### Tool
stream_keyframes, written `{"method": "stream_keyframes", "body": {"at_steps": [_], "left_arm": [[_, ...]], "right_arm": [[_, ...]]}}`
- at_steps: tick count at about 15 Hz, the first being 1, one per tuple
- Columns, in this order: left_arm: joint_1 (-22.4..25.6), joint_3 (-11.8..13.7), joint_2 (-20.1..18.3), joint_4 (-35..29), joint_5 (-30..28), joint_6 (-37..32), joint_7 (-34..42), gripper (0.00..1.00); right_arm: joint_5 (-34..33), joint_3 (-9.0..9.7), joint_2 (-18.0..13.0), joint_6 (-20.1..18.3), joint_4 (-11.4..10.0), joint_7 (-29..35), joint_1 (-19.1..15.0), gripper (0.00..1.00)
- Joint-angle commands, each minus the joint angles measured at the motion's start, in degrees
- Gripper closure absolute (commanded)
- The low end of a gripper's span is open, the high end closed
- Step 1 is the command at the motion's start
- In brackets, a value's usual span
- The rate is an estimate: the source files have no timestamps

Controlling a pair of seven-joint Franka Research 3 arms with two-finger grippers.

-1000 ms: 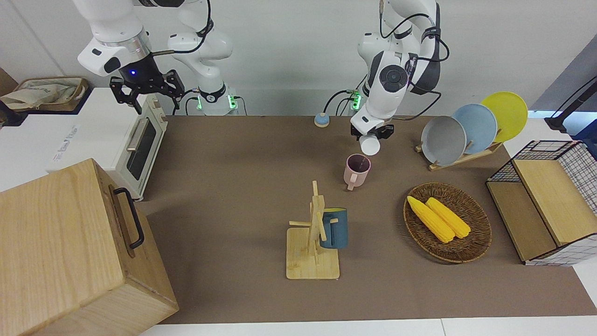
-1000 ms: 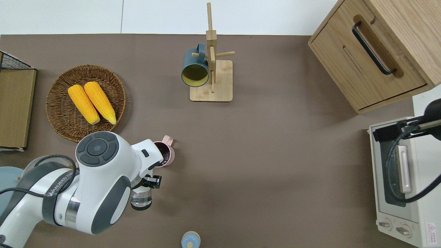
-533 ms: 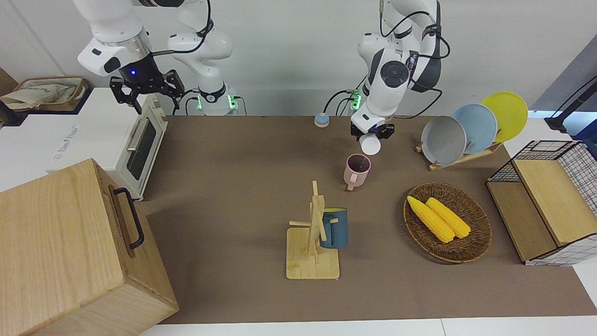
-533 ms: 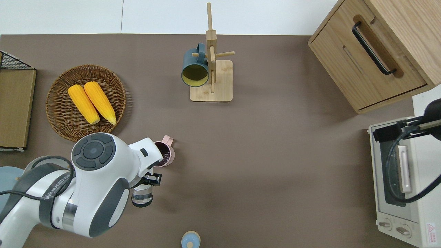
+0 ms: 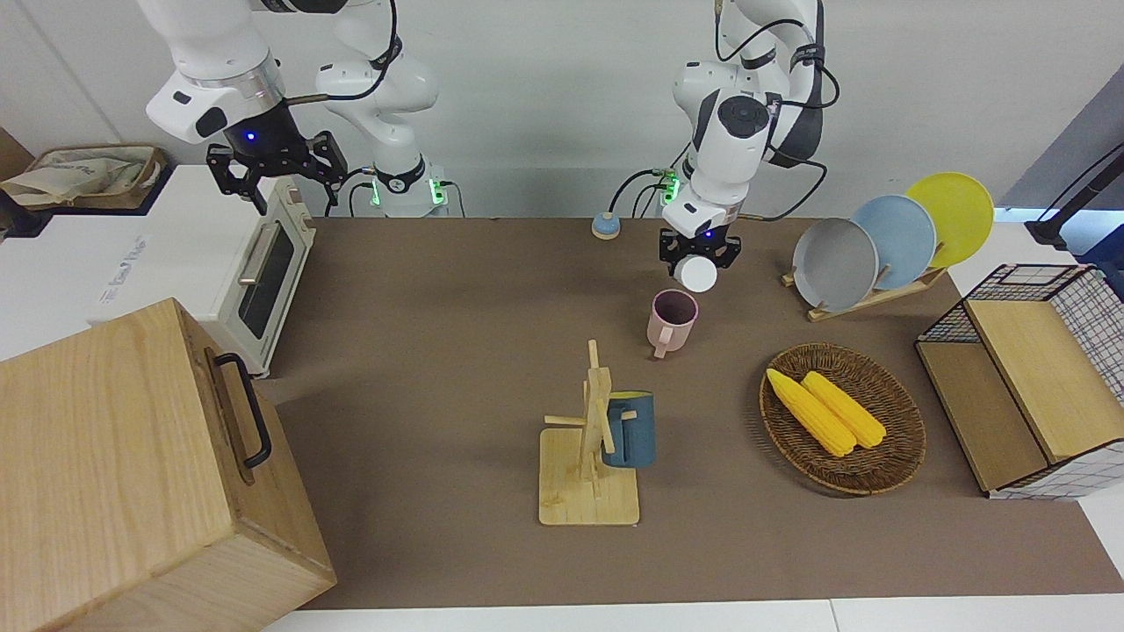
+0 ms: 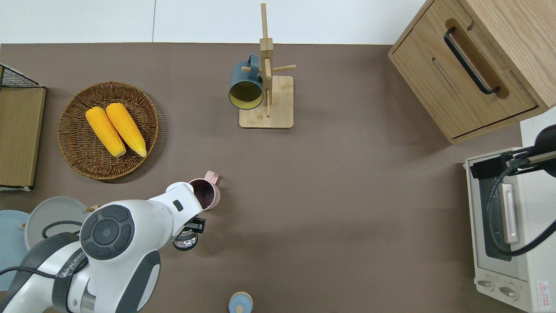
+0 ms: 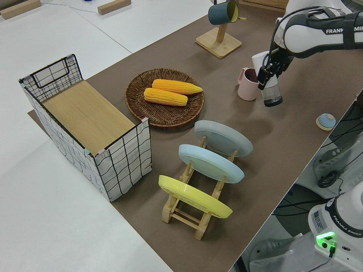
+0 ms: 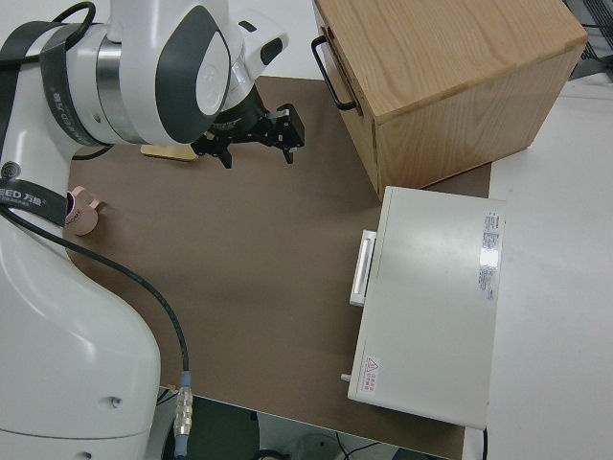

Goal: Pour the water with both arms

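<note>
Over brown table (image 5: 457, 351), left gripper (image 5: 700, 259) holds glass (image 7: 272, 93) beside pink mug (image 5: 672, 320).

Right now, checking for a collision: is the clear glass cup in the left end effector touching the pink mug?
Apart. The left side view shows brown table between the clear glass cup and the pink mug.

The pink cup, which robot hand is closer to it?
The left. The left gripper holds a clear glass right beside the pink cup; the right arm is parked.
</note>
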Motion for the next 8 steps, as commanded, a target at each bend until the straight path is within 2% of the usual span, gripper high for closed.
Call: {"method": "stream_keyframes", "body": {"at_steps": [1,5,8], "left_arm": [[-0.7,0.2,-3.3,-2.2,0.5,1.7,-1.5,1.00],[0.3,0.9,-3.0,-1.8,0.9,2.0,-1.4,1.00],[3.9,1.1,-2.7,-0.8,1.4,3.6,-1.7,1.00]], "right_arm": [[0.3,0.07,-1.0,0.1,-0.9,0.2,-0.1,0.011],[0.3,0.07,-1.0,0.1,-0.9,0.2,-0.1,0.011],[0.3,0.07,-0.9,0.1,-0.9,0.2,-0.1,0.011]]}}
